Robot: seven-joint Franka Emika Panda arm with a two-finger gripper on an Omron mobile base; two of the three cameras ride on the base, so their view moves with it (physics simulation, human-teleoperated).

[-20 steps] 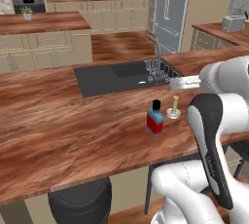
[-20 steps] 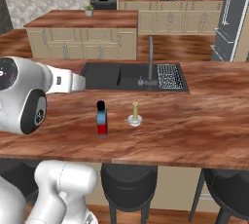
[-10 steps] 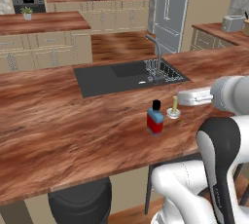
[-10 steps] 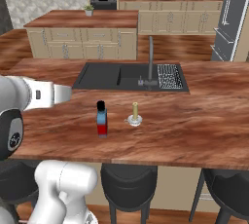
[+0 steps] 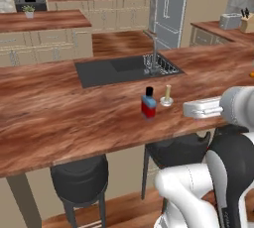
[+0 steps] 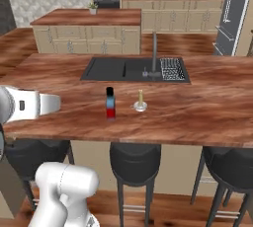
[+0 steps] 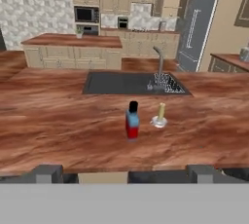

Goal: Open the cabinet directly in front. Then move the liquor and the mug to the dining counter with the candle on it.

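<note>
The liquor (image 5: 148,103) (image 6: 110,102) (image 7: 132,120), red below and blue above with a black cap, stands upright on the dining counter (image 5: 74,118) (image 6: 197,112) (image 7: 58,130). Just to its right is the candle (image 5: 167,95) (image 6: 140,100) (image 7: 160,115) on its white dish. My gripper (image 7: 124,174) is open with nothing between its fingertips (image 7: 47,172). It hangs over the counter's near edge, well short of the bottle. The white hand (image 5: 201,108) (image 6: 42,103) points at the counter. The mug is out of view. I cannot tell which of the far wall cabinets is the task's cabinet.
A black sink (image 5: 124,68) (image 6: 133,69) (image 7: 133,83) with a grey faucet (image 7: 159,67) lies behind the bottle. Black stools (image 5: 79,177) (image 6: 134,159) stand under the near edge. Beyond are a kitchen island (image 6: 89,31), beige cabinets and a steel fridge (image 5: 171,6).
My hand has drawn back from beside the candle toward the counter's near edge. The bottle and candle have not moved. The jaws stay open.
</note>
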